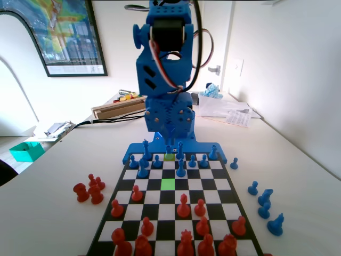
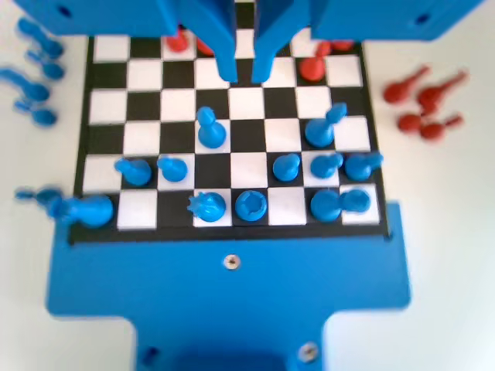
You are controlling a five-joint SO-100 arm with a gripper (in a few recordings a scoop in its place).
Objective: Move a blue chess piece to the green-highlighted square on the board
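white tabletop surrounds the board [image 1: 242, 234]. the gripper [image 2: 245, 73] hangs at the wrist view's top centre, fingers narrowly apart and holding nothing. the green-highlighted square [image 1: 168, 184] lies mid-frame in the fixed view; a blue chess piece [image 1: 181, 169] stands just beyond it. risk: crowded neighbours could topple during descent.

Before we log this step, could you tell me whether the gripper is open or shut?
Open: in the wrist view the gripper hangs above the board, a gap shows between its jaws, and nothing is held.
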